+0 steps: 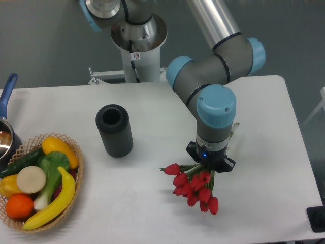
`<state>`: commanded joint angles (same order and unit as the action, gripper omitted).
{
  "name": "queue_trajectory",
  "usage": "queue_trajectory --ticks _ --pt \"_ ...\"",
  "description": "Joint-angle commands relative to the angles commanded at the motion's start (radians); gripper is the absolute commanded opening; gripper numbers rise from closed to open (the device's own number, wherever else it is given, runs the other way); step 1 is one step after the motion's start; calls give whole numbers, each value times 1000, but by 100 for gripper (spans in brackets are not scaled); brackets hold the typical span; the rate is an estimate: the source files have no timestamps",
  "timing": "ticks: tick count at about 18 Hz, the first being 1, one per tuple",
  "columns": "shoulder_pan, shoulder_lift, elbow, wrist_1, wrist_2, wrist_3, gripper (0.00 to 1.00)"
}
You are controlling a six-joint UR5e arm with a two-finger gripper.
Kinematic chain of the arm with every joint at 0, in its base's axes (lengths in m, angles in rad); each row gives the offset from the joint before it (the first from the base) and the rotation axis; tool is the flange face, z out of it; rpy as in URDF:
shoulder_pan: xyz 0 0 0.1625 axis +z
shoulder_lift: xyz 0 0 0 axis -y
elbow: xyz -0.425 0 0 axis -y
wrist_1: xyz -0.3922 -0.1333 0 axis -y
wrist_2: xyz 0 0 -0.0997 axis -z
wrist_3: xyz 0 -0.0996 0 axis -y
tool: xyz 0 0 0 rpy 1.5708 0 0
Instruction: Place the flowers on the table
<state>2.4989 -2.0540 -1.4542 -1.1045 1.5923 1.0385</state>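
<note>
I'm looking at a grey wall running behind a white tabletop (152, 213) with rounded corners that is filling most of the frame. The arm is reaching down from the top centre, its grey links and pale blue caps bending toward the lower right of centre, where the end effector (210, 163) is pointing straight down at the surface.

The flowers (194, 187) are sitting just below it, lower centre-right of the frame. I'm seeing a tight bunch of red tulip buds, closed and glossy, fanning out toward the bottom of the frame, with one bud sticking out to the left on its own. Thin green stems are running up from the buds and disappearing under the black base of the end effector, and a pale stem end is showing on its far side, to the upper right. The fingers are hidden from this angle, so I cannot tell whether they are clamped on the stems or apart, nor whether the buds are touching the tabletop.

Left of centre, a dark ribbed cylinder vase (114, 130) is standing upright, well apart from the bunch. At the lower left a wicker basket (77, 175) is holding colourful fruit and vegetables, and a pot with a blue handle (7, 89) is poking in at the left edge.
</note>
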Motion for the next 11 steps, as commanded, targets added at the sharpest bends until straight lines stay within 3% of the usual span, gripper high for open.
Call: queue_trajectory --ticks 5,10,11 --pt "2 -14 0 3 -28 8 43" --pt "2 -21 -11 43 -29 8 50" --pt "2 -20 -12 44 -29 8 61"
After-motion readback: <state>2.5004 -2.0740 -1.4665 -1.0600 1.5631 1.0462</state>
